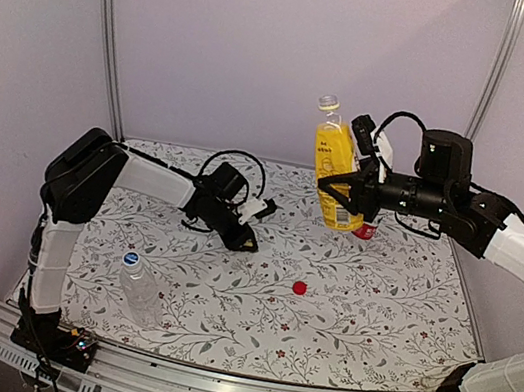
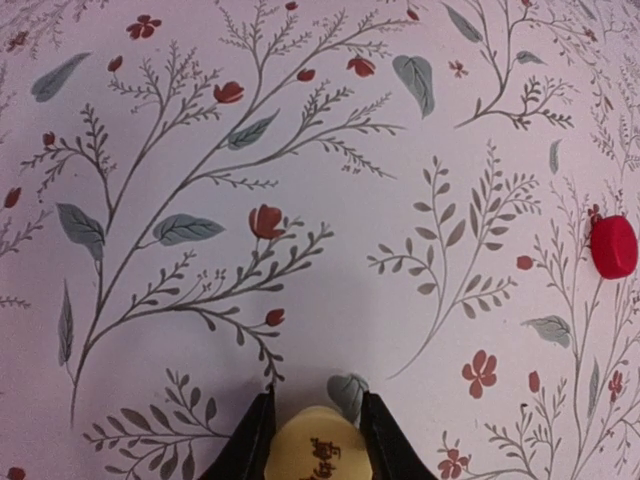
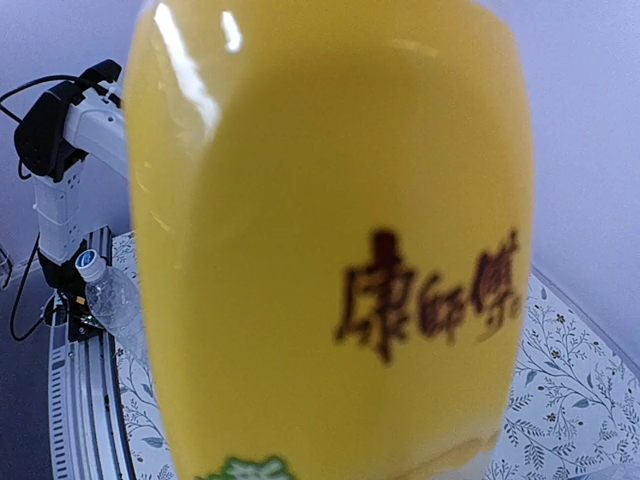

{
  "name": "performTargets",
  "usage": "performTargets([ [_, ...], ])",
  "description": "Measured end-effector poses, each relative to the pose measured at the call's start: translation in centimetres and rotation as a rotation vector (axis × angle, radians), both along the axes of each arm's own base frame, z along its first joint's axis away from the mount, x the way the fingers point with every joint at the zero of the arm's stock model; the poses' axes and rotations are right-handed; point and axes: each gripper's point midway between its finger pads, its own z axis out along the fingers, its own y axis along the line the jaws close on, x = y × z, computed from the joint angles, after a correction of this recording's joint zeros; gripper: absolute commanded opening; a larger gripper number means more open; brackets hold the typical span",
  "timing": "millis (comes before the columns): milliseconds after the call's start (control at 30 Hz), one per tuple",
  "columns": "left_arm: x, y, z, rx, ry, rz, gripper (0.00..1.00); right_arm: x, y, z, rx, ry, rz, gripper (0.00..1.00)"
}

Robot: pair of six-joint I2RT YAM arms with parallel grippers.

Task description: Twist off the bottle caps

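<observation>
1. Yellow cap is off its bottle. The left claw is closed on it, low over the tabletop. If you let go carelessly, it can roll away and get lost in the flower print.
2. Yellow bottle is in the air at back right, near upright, with the neck open. The right claw is clamped across its lower body. Set it down off-level and it tips.
3. Red-label bottle sits just behind that claw, mostly hidden. Bringing the yellow bottle down could knock it.
4. Red cap lies loose mid-tabletop between the arms. A low sweep would flick it off.
5. Clear bottle is at front left and looks upright, with the blue cap on. It's probably the last one to do. It looks light, so if you twist the cap without holding the body, it just spins or topples.
</observation>
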Motion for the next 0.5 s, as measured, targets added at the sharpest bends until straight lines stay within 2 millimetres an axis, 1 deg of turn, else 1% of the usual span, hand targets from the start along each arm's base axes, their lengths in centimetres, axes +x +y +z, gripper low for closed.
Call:
performTargets([
  [133,-0.01,0.0,0.0,0.001,-0.003,-0.005,0.4,0.02,-0.02,0.0,0.0,0.0,-0.001,0.3],
  [500,0.08,0.04,0.23,0.004,-0.014,-0.008,0.69,0.05,-0.04,-0.01,-0.001,0.0,-0.001,0.31],
])
